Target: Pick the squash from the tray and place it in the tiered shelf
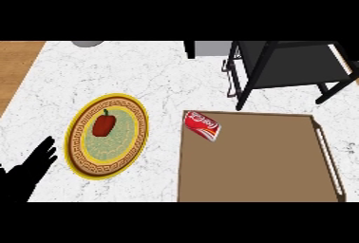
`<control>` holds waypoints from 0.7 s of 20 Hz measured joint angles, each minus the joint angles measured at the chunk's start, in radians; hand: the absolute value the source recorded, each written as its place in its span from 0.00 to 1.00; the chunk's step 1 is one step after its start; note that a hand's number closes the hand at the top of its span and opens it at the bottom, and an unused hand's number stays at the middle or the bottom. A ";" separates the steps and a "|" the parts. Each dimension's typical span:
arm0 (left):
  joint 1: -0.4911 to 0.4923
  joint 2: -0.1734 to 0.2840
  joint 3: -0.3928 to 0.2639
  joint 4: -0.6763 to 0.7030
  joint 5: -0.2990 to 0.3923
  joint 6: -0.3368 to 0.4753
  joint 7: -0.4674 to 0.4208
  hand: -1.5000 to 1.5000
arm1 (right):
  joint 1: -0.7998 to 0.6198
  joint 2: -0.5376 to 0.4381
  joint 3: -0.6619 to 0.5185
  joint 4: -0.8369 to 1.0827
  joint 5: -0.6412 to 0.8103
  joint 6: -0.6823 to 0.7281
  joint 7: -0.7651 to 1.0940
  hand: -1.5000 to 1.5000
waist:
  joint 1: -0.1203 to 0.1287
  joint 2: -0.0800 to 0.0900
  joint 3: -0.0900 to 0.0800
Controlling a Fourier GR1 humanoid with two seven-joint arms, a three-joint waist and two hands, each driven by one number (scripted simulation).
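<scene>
The brown tray [259, 161] lies at the right of the white marble counter. No squash shows on it or anywhere else in the head view. A red soda can [201, 126] lies on its side at the tray's far left corner. The black tiered shelf [288, 66] stands behind the tray at the far right, its dark shelf facing up. My left hand [28, 171] rests open at the lower left edge, fingers pointing up toward the plate, touching nothing. My right hand does not appear.
A yellow patterned plate [136, 118] left of the tray holds a red bell pepper [104, 125]. A grey round object [88, 43] peeks in at the top edge, left of centre. The counter's left edge meets wood [15, 66].
</scene>
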 measured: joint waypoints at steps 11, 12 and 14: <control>-0.047 0.016 -0.039 0.016 0.047 0.003 -0.006 0.50 | -0.103 -0.071 -0.002 0.293 0.007 0.078 -0.193 1.00 | 0.022 0.008 0.002; -0.049 0.016 -0.046 0.015 0.048 0.003 -0.011 0.50 | -0.110 -0.076 0.002 0.315 0.015 0.081 -0.211 1.00 | 0.023 0.008 0.003; -0.055 0.023 -0.054 0.016 0.054 0.009 -0.014 0.50 | -0.111 -0.077 0.010 0.357 0.034 0.074 -0.255 1.00 | 0.025 0.009 0.003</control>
